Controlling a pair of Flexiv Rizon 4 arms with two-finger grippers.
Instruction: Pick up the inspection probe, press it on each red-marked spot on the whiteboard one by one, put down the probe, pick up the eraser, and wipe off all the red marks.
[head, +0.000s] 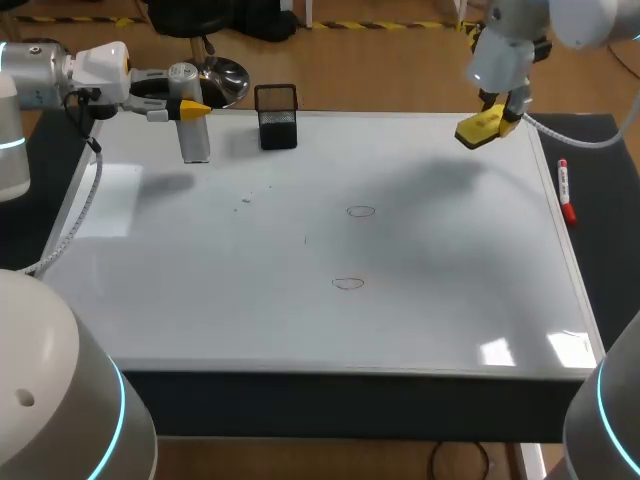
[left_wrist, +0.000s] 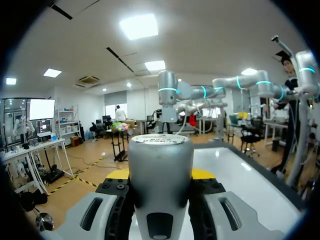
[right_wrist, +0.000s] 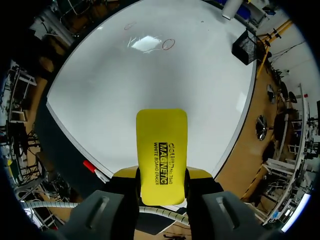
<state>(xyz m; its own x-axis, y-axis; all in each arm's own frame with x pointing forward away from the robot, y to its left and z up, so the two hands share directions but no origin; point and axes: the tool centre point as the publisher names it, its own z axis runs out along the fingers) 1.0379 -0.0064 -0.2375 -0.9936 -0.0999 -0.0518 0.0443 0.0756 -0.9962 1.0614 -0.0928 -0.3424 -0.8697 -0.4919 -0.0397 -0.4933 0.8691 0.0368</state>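
Yellow eraser (head: 484, 126) clamped in right gripper (head: 497, 118) at one o'clock over whiteboard (head: 400, 320); left gripper (head: 183, 106) grasps probe (head: 194, 140) at eleven.

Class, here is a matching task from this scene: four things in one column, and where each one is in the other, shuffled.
Things:
1 probe
2 eraser
3 mesh cup
4 marker

Places:
A beside the whiteboard's right edge
B in the left gripper
C at the whiteboard's far edge
D in the right gripper

Pairs: 1-B, 2-D, 3-C, 4-A
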